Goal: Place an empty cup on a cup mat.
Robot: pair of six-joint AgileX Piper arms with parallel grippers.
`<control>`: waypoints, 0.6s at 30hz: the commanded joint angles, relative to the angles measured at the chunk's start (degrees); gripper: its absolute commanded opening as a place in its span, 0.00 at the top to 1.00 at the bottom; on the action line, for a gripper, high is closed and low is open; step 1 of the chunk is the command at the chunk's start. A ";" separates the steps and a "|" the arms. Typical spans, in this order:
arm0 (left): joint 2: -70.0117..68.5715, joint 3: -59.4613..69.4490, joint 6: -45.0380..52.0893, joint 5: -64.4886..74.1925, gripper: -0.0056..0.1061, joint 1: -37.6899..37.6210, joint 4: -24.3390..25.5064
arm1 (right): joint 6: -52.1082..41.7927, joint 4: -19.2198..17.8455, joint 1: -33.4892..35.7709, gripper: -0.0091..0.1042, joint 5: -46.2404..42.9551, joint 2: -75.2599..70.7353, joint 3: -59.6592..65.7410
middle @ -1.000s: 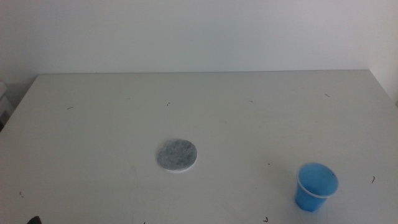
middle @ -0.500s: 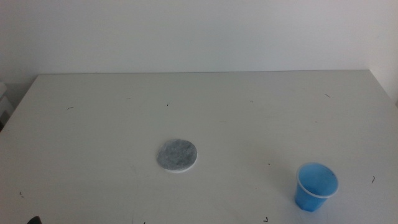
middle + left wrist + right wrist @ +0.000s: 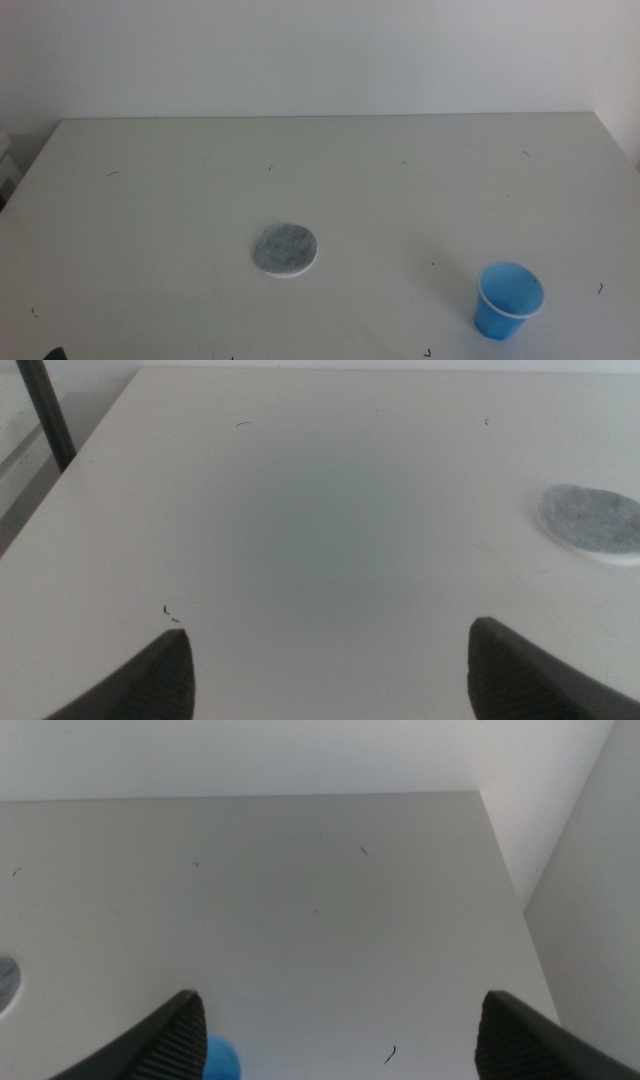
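Only the left gripper's tip reaches the middle view. Left gripper (image 3: 325,670) waits while right gripper (image 3: 335,1035) moves, both with jaws apart, holding nothing. The cup (image 3: 508,300) stands upright near the bench (image 3: 400,200) front edge, well apart from the cup mat (image 3: 285,249).

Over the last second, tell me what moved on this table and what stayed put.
Only the right gripper moved. The cup stands upright on the table, apart from the cup mat, both where they were. The left gripper and right gripper have open jaws holding nothing, back at the near edge.
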 commanded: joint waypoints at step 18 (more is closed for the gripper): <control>-0.73 -0.34 -0.62 -3.89 0.01 0.06 0.02 | 5.27 6.09 1.45 0.11 24.97 22.84 -22.68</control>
